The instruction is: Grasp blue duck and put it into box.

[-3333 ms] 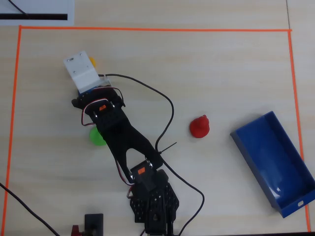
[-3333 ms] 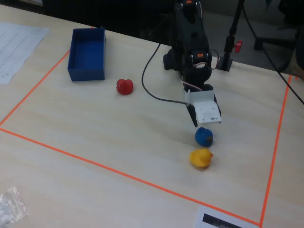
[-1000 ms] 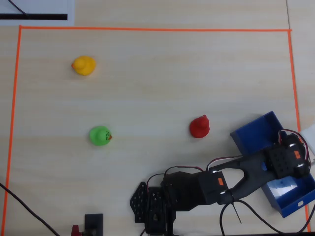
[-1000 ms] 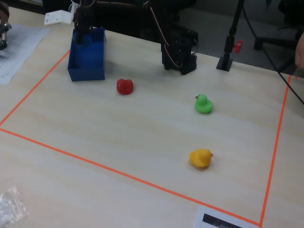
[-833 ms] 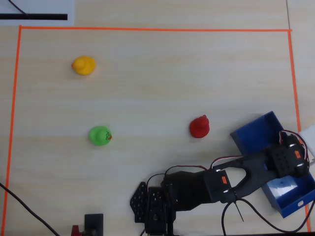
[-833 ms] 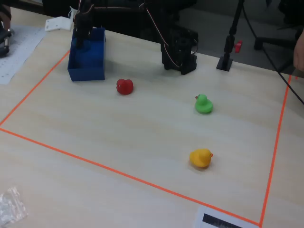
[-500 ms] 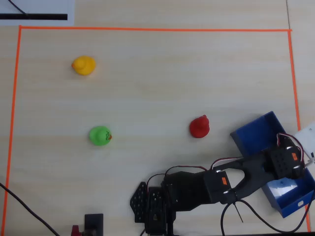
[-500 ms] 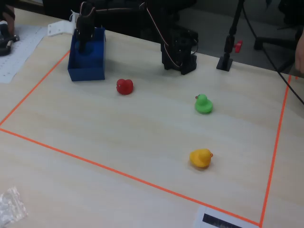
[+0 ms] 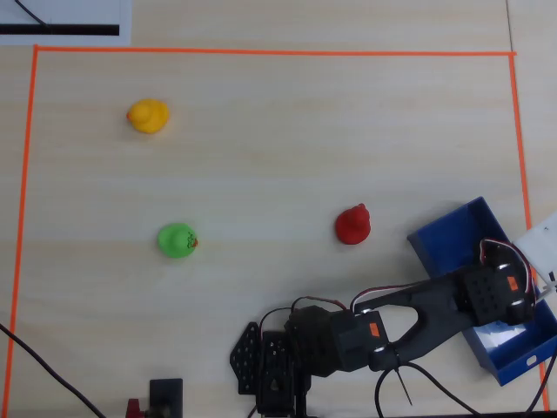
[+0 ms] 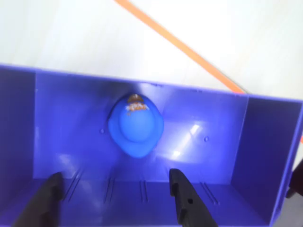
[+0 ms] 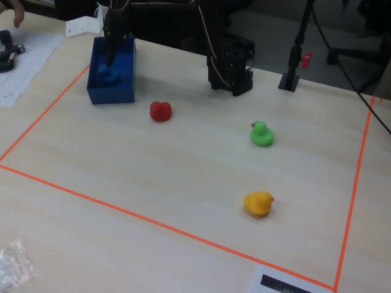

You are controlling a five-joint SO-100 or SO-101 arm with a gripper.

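Observation:
The blue duck (image 10: 136, 125) lies on the floor of the blue box (image 10: 265, 142), near its far wall in the wrist view. My gripper (image 10: 113, 191) hangs just above the box, open and empty, with both dark fingers (image 10: 185, 201) apart from the duck. In the overhead view the gripper (image 9: 505, 287) covers the box (image 9: 444, 239) at the right edge and hides the duck. In the fixed view the duck (image 11: 107, 74) shows inside the box (image 11: 113, 94) at the far left, under the gripper (image 11: 113, 58).
A red duck (image 9: 352, 225), a green duck (image 9: 177, 240) and a yellow duck (image 9: 148, 115) stand on the wooden table inside an orange tape border (image 9: 261, 52). The arm's base (image 9: 287, 357) sits at the bottom edge. A white camera housing sits on my gripper.

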